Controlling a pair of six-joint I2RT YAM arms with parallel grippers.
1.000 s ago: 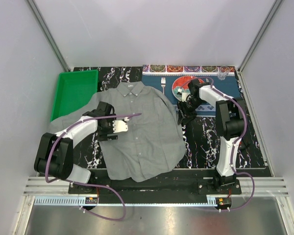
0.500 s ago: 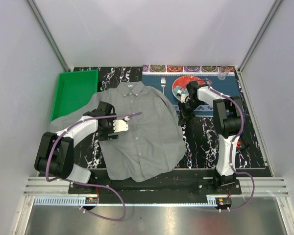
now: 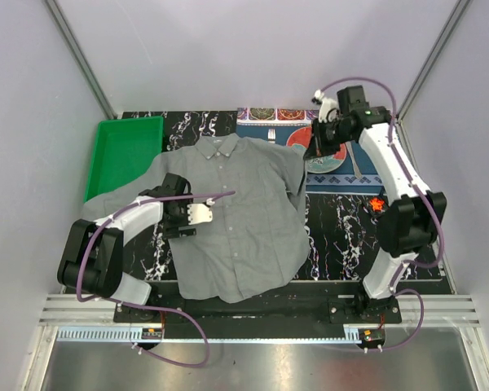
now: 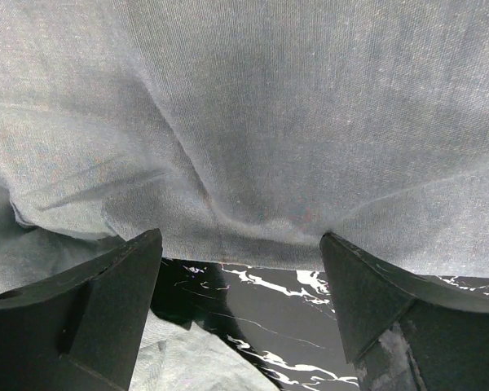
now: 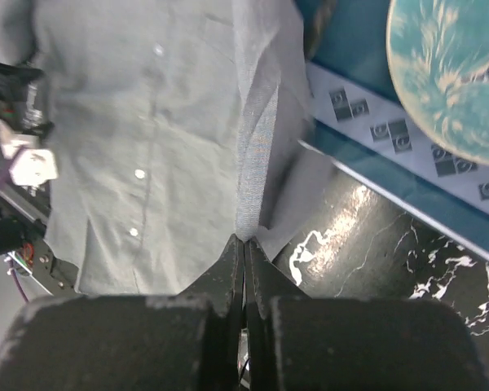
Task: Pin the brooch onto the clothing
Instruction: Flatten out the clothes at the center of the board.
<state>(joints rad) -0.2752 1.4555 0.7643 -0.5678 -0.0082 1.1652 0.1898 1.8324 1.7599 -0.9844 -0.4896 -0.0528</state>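
Observation:
The grey shirt lies spread on the black marble table, collar to the back. My right gripper is raised over the shirt's right side and is shut on a fold of its fabric, which hangs up to the closed tips of the right gripper. My left gripper is low at the shirt's left edge. In its wrist view, the left gripper is open and empty, with the shirt's hem just ahead. A small red-orange object, apparently the brooch, lies on the table to the right.
A green tray stands at the back left. A blue patterned placemat at the back right carries a plate and a fork. The shirt's lifted edge reaches the placemat's corner. Grey walls close in three sides.
My right arm has risen and swung toward the back, lifting the shirt's right side with it. The red-orange object now shows on the table. The left arm has not moved.

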